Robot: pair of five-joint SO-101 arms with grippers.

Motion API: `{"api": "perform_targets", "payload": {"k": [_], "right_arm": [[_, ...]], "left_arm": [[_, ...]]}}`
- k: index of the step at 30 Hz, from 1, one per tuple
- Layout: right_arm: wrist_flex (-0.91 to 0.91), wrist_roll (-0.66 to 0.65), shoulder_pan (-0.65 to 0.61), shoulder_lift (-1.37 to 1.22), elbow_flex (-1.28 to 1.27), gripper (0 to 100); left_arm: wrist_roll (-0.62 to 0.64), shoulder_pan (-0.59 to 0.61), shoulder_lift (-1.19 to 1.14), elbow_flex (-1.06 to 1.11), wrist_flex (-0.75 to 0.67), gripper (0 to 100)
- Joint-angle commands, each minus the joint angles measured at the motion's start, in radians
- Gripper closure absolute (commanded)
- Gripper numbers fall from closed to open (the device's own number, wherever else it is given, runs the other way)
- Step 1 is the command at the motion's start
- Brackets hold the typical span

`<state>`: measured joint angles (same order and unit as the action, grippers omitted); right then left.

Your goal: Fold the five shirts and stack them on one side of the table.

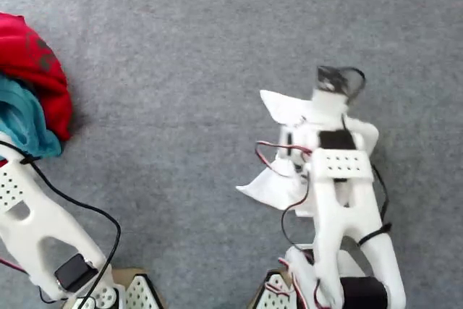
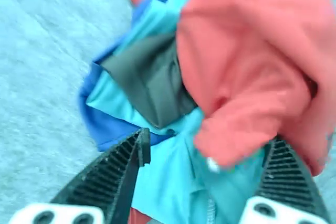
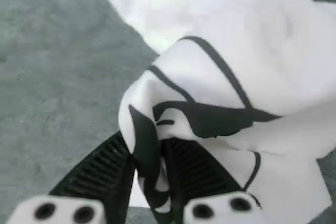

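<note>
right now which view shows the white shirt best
The right wrist view: the white shirt is close up, a fold pinched in the right gripper. The high view has it partly under the right arm. The left wrist view looks at a red and teal pile.

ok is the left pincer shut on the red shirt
No, the left pincer is open, jaws wide apart, over the red shirt and teal shirt.

Grey felt-like cloth, matt, fuzzy: surface (image 1: 181, 48). Soft smooth cloth, black print: white shirt (image 3: 210, 77). Soft matt cloth: red shirt (image 2: 247, 61), teal shirt (image 2: 173, 182). Ribbed black matt plastic: right claw (image 3: 149, 148).
</note>
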<state>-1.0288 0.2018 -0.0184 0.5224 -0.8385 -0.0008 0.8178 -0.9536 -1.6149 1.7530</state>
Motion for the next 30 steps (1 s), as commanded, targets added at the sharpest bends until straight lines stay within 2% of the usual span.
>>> {"api": "perform_targets", "payload": {"k": [1,4,9,15,18,22,26,30], "right_arm": [[-0.104,0.02,-0.155,0.041,0.214,98.4],[-0.15,0.071,-0.272,0.041,0.372,98.4],[-0.149,0.077,-0.439,0.038,0.611,98.4],[-0.149,0.077,-0.548,0.016,0.866,98.4],[-0.155,0.077,-0.537,-0.027,0.912,98.4],[-0.189,0.077,-0.454,-0.116,0.819,98.4],[-0.155,0.077,-0.348,-0.208,0.624,98.4],[0.015,0.068,-0.207,-0.297,0.429,98.4]], "left_arm": [[-0.006,0.027,0.138,-0.048,0.006,66],[-0.006,0.044,0.21,-0.048,0.006,66],[-0.008,0.062,0.315,-0.048,0.006,66],[-0.005,0.073,0.466,-0.047,0.008,66],[-0.005,0.077,0.508,-0.042,0.009,66],[-0.005,0.079,0.549,0.094,0.009,66],[-0.008,0.077,0.635,0.343,0.009,66],[-0.049,0.03,0.773,0.668,0.009,66]]}}
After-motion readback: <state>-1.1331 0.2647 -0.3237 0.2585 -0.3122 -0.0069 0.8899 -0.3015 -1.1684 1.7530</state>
